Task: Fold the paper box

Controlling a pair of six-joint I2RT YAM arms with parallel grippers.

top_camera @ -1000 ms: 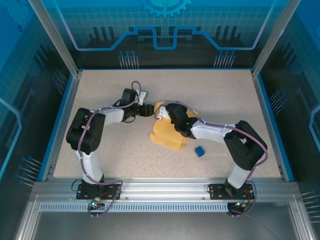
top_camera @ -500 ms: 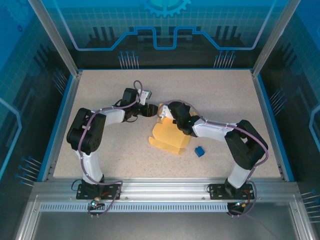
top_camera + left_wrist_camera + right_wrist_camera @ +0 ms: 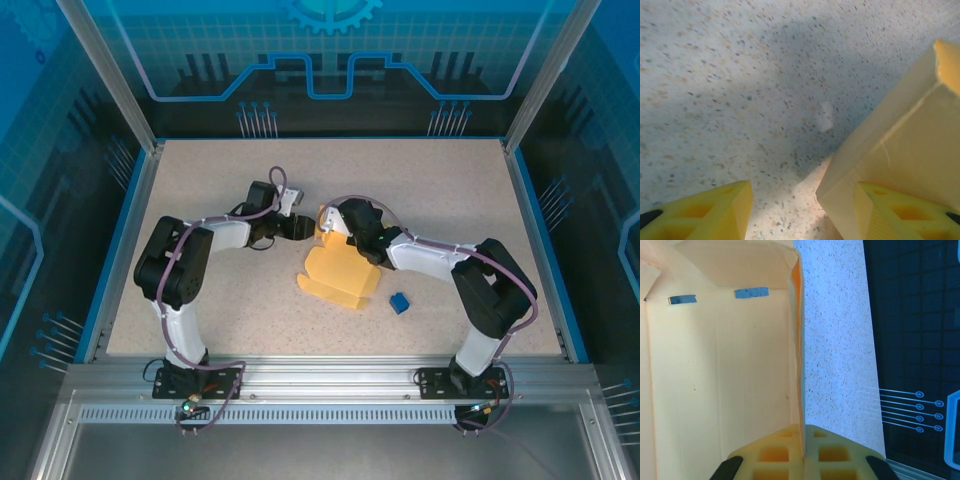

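The paper box (image 3: 340, 276) is a pale yellow, part-folded piece lying mid-table with one wall raised at its far end. My right gripper (image 3: 331, 226) is shut on that thin upright wall (image 3: 801, 365), pads pressed flat from both sides; the box's inside panel (image 3: 720, 370) with two blue slot openings fills the left of the right wrist view. My left gripper (image 3: 303, 228) stands open just left of the box's far corner. In the left wrist view the box corner (image 3: 890, 150) lies against the right finger (image 3: 905, 212), and table shows between the fingers (image 3: 802, 200).
A tiny blue cube (image 3: 400, 303) sits on the speckled table (image 3: 440, 190) right of the box, near my right forearm. Blue rails edge the table, with dark panels beyond.
My right gripper has moved only slightly with the box wall, shifting the box a little. My left gripper has edged right, closer to the box.
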